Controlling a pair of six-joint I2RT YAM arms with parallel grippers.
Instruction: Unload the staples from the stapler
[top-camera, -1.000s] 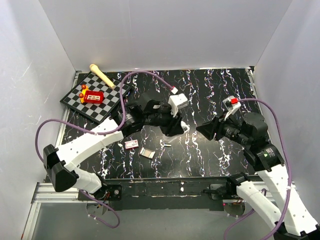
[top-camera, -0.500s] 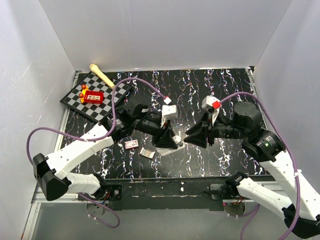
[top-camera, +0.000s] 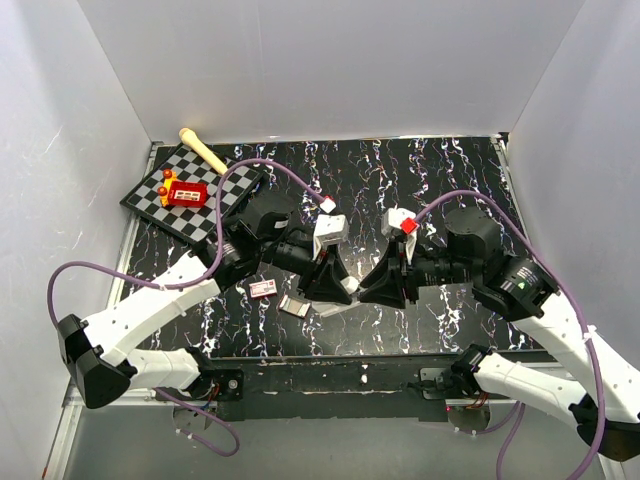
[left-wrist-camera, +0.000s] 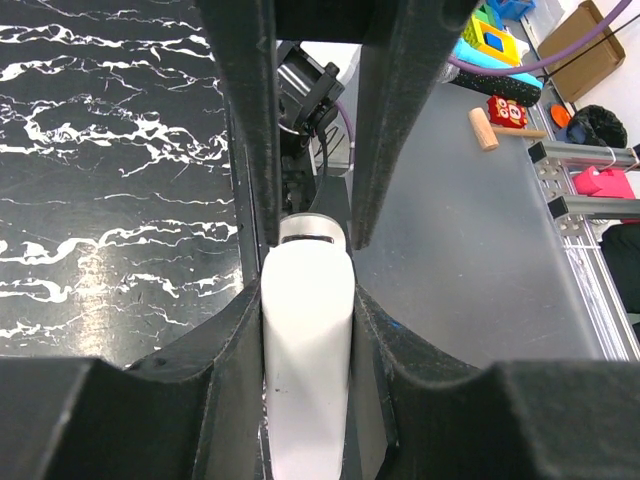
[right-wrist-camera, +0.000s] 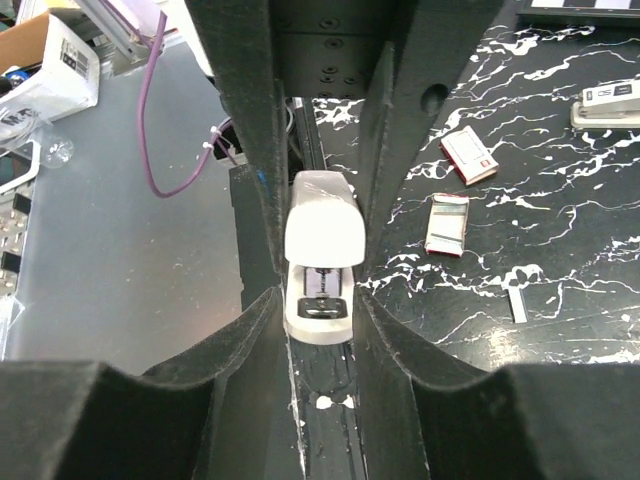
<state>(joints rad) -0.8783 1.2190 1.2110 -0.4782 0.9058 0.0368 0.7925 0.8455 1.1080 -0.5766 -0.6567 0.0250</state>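
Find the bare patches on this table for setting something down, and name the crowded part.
Bare: the back strip of the table, from the chessboard to the right wall. Also the near-right edge, in front of the right gripper. Crowded: the near centre, where the left gripper and right gripper meet at the stapler, with the red-and-white box and silvery rectangle alongside.

From above, all but buried between left gripper (top-camera: 338, 284) and right gripper (top-camera: 364, 290): stapler (top-camera: 347, 285), only a pale sliver showing. On left wrist view, clipped by bottom edge. On right wrist view, right of stapler: staples (right-wrist-camera: 516, 300) too small to count, pale oblong (right-wrist-camera: 610, 100) cut by frame edge. Contact of right fingers (right-wrist-camera: 240, 120) with stapler: unclear.
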